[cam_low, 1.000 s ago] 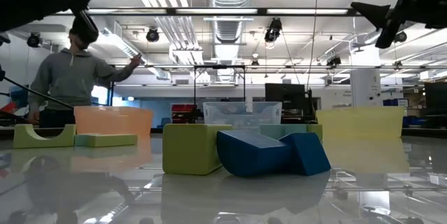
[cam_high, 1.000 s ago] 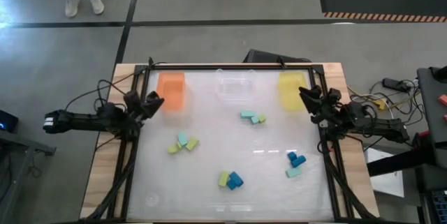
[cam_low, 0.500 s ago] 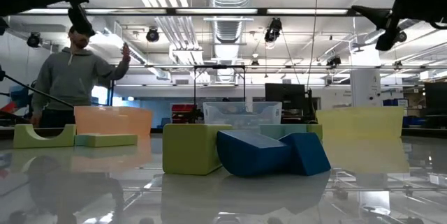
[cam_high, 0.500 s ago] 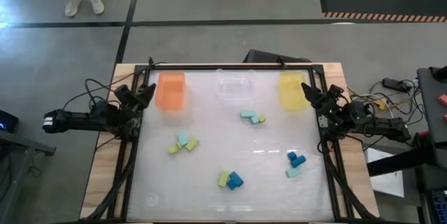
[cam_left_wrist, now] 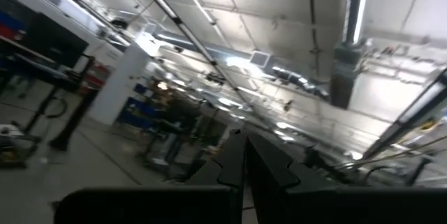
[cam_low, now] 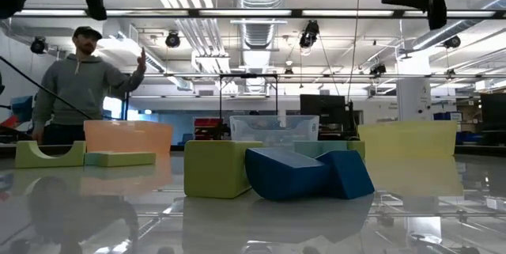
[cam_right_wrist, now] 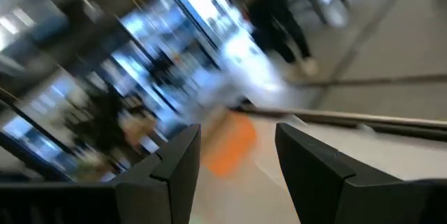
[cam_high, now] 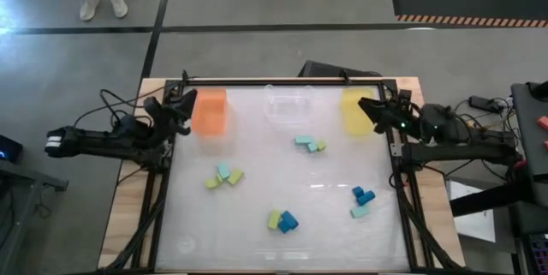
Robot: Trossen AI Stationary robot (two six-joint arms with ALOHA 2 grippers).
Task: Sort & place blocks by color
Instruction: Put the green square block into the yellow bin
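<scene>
On the table (cam_high: 257,232), three blockless trays (cam_high: 288,108)

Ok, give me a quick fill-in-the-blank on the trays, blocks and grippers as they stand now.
1. The clear tray sits between the orange tray and the ____ tray.
2. The right gripper holds ____.
3. The left gripper has its fingers ____.
4. All the blocks lie ____ the trays.

Missing: yellow; nothing; shut; outside

One camera looks straight down; another sits level at tabletop; both share the blocks (cam_high: 284,220).
</scene>
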